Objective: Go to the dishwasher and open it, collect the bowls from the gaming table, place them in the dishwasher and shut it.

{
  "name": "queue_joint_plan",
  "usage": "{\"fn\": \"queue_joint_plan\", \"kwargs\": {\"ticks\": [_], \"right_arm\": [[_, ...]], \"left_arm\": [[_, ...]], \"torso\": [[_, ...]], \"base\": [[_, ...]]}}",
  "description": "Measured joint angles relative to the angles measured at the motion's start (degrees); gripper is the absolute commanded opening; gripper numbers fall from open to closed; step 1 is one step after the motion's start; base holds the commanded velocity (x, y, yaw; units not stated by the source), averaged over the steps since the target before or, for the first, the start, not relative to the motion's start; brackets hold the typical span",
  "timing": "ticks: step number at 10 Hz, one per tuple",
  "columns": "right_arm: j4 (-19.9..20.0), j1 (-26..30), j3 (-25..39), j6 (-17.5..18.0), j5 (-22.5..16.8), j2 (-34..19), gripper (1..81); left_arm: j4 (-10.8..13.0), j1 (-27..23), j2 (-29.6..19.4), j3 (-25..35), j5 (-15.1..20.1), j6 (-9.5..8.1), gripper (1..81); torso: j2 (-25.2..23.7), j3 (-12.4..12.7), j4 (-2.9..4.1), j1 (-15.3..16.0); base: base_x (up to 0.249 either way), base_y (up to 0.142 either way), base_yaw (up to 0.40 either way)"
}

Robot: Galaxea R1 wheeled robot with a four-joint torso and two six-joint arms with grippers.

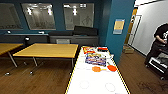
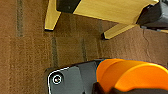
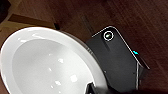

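Open wood floor (image 1: pixel 37 80) is seen at far left in the head view, with yellow-topped tables (image 1: pixel 47 50) standing on thin legs; no room to pass is left between the nearest one and the gaming table (image 1: pixel 97 82) (its white top runs from centre to the bottom edge, near end cut off). On its far half game boxes (image 1: pixel 95 59) are laid, w/ two orange paddle-like items (image 1: pixel 103 68) just beside them; what these are exactly can't be made out. A blue column (image 1: pixel 117 30) stands close to the table's far right corner, narrowing the gap there. At far right a person (image 1: pixel 160 42) is seen by a dark cart (image 1: pixel 160 63), partly cut off.

In the left wrist view an orange bowl (image 2: pixel 132 75) is shown large at the wrist plate, above brown floor and the yellow-wood table legs (image 2: pixel 51 17); a grip on it can't be confirmed, fingers not discernible. In the right wrist view a white bowl (image 3: pixel 47 62) is seen likewise; same doubt for the right hand.
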Motion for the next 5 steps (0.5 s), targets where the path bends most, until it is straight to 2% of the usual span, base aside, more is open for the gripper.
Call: {"fn": "queue_joint_plan", "kwargs": {"ticks": [3, 5], "right_arm": [[-1.82, -1.55, -4.08, -0.02, -0.16, 2.82, 1.0], [-2.95, -1.85, -8.05, -0.02, -0.72, 5.1, 1.0]], "left_arm": [[2.07, 6.64, 4.68, -8.62, -4.36, 0.0, 1.0], [2.73, 8.75, 8.84, -16.18, -6.45, -0.01, 1.0]], "torso": [[-0.02, 0.02, 0.0, -0.02], [-0.05, 0.04, 0.0, -0.05]], "base": [[0.0, 0.0, 0.0], [0.0, 0.0, 0.0]]}}
